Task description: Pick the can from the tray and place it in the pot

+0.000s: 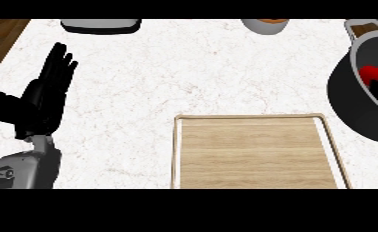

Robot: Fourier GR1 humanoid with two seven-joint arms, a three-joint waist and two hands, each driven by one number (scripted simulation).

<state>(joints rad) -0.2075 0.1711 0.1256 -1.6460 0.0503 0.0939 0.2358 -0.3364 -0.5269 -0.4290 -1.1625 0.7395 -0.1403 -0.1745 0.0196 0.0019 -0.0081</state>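
Inside the pot (347, 101) at the desk's right edge I can make out something red (369, 72), most likely the can, though only a small patch of it shows and the pot itself is cut off by the frame. The wooden tray (255, 148) sits left of the pot and slightly nearer me. Beyond the pot, a grey dish (101, 25) and a bowl (265, 25) are clipped at the far edge. My left hand (46, 98) rests open well left of the pot, fingers straight and pointing away. My right hand does not show.
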